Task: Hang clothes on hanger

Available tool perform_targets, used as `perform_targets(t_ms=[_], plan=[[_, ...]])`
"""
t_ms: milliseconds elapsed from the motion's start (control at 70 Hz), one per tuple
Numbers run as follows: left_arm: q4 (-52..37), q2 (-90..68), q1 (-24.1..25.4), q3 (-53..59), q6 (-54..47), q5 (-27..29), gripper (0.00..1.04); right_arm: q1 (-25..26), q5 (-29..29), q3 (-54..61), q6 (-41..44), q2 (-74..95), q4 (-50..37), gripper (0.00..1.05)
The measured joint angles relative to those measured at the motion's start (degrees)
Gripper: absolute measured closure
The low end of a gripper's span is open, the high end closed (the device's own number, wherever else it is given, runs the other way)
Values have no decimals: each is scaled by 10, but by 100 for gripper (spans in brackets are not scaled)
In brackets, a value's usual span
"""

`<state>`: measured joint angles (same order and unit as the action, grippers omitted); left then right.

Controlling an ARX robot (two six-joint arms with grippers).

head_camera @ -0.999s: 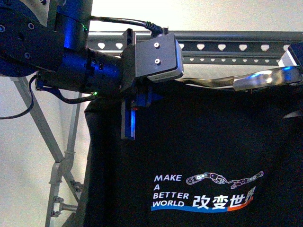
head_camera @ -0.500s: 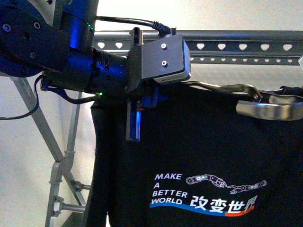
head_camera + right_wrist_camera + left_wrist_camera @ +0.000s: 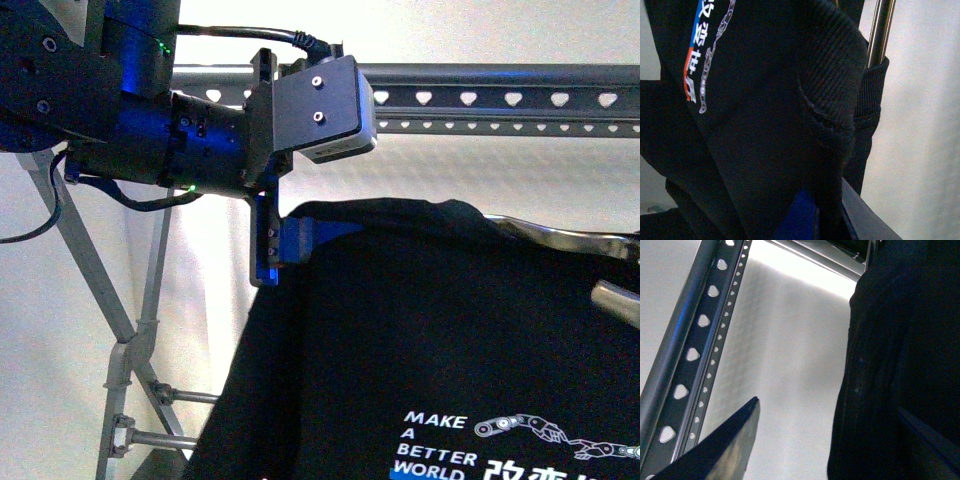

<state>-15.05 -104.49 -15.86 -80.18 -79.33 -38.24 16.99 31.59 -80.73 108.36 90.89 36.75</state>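
Observation:
The black T-shirt (image 3: 420, 330) hangs below the grey rack's long tube (image 3: 500, 75) and its heart-punched strips (image 3: 490, 100). Its white "MAKE A BETTER WORLD" print (image 3: 425, 445) is at the lower right. My left gripper (image 3: 285, 240) is open at the shirt's top left corner. In the left wrist view the shirt's edge (image 3: 875, 365) lies between the spread fingers (image 3: 735, 440), beside the strip (image 3: 687, 355). My right gripper (image 3: 815, 217) is shut on a fold of the shirt (image 3: 765, 125) near the ribbed collar (image 3: 835, 85). That gripper is not clear in the front view.
The rack's slanted crossed legs (image 3: 90, 260) stand at the left against a pale wall. A thin chrome rod (image 3: 560, 235) lies along the shirt's top edge at the right; it also shows in the right wrist view (image 3: 880, 35). A silver curved piece (image 3: 620, 300) sits at the right edge.
The shirt has shifted down and to the right, and its print is now lower right. Its top edge has dropped from the strips. My left arm has moved slightly left and up.

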Motion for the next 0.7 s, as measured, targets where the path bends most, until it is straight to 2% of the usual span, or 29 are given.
perform_targets(t_ms=[128,400,700], plan=[[0,0,-3,0,0,0,5,18,3,22,14,-15,10,101],[0,0,-3,0,0,-2,6,74,21,43,18,-27,70,101],[0,0,-2,0,0,1,7,162,37,46,35,-27,147,101]])
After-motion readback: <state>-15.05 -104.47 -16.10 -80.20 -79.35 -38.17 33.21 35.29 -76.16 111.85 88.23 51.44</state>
